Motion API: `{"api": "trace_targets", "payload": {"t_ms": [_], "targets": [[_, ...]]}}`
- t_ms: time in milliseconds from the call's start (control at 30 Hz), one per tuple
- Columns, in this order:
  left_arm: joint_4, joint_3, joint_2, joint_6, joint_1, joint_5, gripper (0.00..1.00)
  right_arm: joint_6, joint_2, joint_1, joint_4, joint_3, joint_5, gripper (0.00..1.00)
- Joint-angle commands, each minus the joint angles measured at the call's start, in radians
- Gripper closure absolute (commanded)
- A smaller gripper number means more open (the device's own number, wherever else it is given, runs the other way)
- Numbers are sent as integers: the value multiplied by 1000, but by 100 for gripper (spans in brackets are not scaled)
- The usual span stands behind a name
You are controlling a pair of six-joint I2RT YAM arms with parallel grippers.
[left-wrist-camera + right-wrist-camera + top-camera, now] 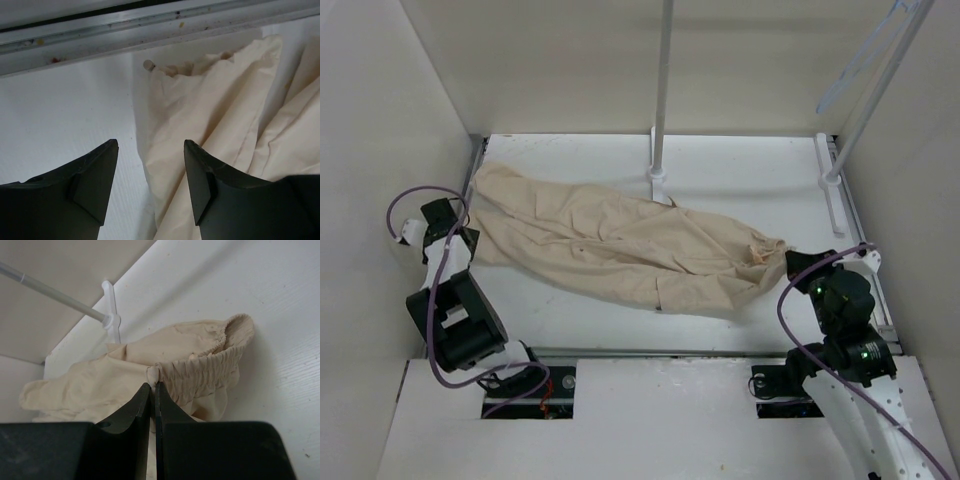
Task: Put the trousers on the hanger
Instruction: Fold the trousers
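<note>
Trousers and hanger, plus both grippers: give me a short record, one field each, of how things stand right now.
trousers: spread wrinkled on the table, none of it on the hanger
hanger: up at the far right, apart from the cloth
left gripper: open over the leg-end edge
right gripper: shut, pinching the waistband

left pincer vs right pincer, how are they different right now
The left pincer stands open, holding nothing; the right pincer is shut on a pinch of the trousers. The left pincer is at the leg end, the right pincer at the gathered waistband. The left is low at the trousers, the right is higher up.
</note>
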Motion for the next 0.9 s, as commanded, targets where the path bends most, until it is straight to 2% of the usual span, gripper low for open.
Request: {"api": "trace_targets", "payload": {"t_ms": [0,300,367,467,533,700,767,833,867], "targets": [[62,-21,25,-1,28,-9,48,-9,-11,13,68,-4,-10,96],[199,20,171,0,31,66,48,-12,-11,52,62,7,6,96],[217,33,211,-1,27,65,55,-12,-15,52,54,7,13,96],[228,63,249,-3,19,63,84,-14,-19,53,26,10,41,96],[229,71,236,-7,13,59,95,-12,-25,53,11,11,61,96],[220,107,81,-18,-80,-42,98,-1,1,20,-9,49,124,97],[161,202,65,-18,-113,-76,98,0,60,-13,9,85,112,98],[160,203,65,-18,-113,-77,98,0,126,-34,34,121,92,98],[42,370,91,-17,-128,-73,98,2,146,-40,48,131,95,98]]}}
